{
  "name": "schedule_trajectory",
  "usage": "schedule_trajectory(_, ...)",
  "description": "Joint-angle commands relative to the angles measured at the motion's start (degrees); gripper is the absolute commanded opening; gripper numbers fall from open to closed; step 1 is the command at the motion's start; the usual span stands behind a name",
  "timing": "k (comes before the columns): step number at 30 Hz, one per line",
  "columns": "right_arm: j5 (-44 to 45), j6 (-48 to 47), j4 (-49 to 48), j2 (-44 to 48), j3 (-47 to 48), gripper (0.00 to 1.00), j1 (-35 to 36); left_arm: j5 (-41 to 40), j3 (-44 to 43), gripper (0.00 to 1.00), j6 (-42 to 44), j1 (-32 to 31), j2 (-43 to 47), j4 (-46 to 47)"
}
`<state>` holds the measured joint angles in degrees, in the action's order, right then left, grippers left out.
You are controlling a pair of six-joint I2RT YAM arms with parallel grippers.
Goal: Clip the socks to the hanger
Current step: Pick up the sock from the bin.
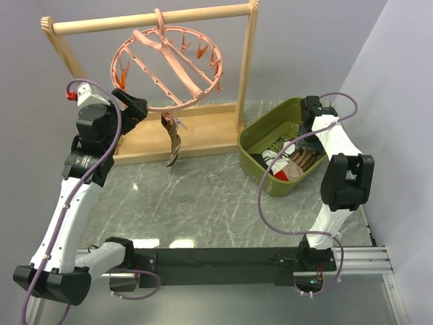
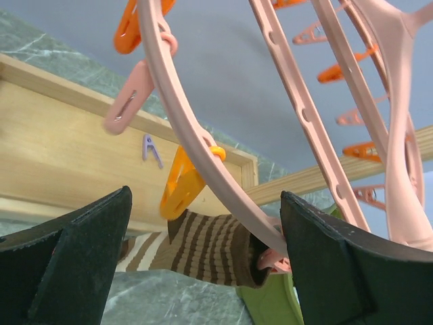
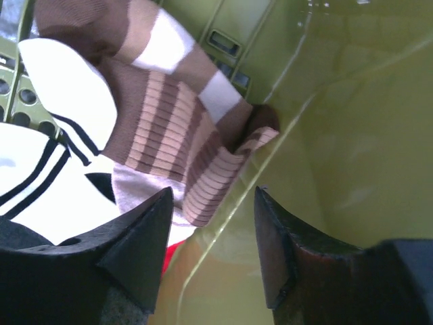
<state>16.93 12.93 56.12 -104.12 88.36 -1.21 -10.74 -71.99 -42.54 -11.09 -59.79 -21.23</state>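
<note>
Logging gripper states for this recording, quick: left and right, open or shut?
Left gripper: open, holding nothing, at the hanger rim.
Right gripper: open, holding nothing, above a brown striped sock in the green bin.

Brown striped sock (image 2: 203, 250) hangs below hanger (image 2: 183, 108) rim, orange clip (image 2: 179, 186) just above; left pincer (image 2: 203, 217) spread wide, holding nothing.

Pink ring hanger (image 1: 178, 66) hung tilted from the rod (image 1: 101, 25) by its hook, with orange and pink clips (image 1: 201, 51) round the rim. One brown striped sock (image 1: 174, 141) dangled, clipped at the rim's low edge. The second sock (image 3: 169, 115) lay crumpled in the bin (image 1: 270, 122).
</note>
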Motion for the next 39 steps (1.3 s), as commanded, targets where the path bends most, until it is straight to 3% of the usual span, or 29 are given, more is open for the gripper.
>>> schedule_trajectory(1,2.94,-1.33,-1.88,-0.91,0.41,0.58,2.25,2.65,-0.08,0.95,5.01,0.46,0.55,-5.05)
schedule_trajectory(9,5.30,-1.77,-2.77,-3.81,3.04,0.44,2.62,3.98,-2.81,0.95,9.67,1.07,1.08,-7.24)
schedule_trajectory(15,14.26,-0.80,0.21,-6.18,6.74,0.51,2.80,3.89,-0.09,0.96,13.54,1.42,3.98,-5.23)
schedule_trajectory(20,15.15,1.92,-1.36,-8.64,2.45,0.48,4.29,4.06,1.14,0.96,15.65,1.78,5.56,-4.87)
schedule_trajectory(21,16.63,3.06,-1.36,-9.61,2.26,0.34,4.81,4.06,1.58,0.96,16.00,1.86,6.34,-4.52)
schedule_trajectory(25,16.30,5.62,1.89,-8.57,5.24,0.00,5.69,3.18,2.38,0.96,16.62,2.04,8.45,-4.60)
schedule_trajectory(32,10.87,6.76,2.60,0.13,14.29,0.00,6.31,7.74,2.02,0.95,20.48,2.04,8.38,-7.59)
schedule_trajectory(39,4.98,6.05,1.72,7.25,22.73,0.00,8.85,22.48,3.87,0.93,19.17,2.04,10.47,-1.72)
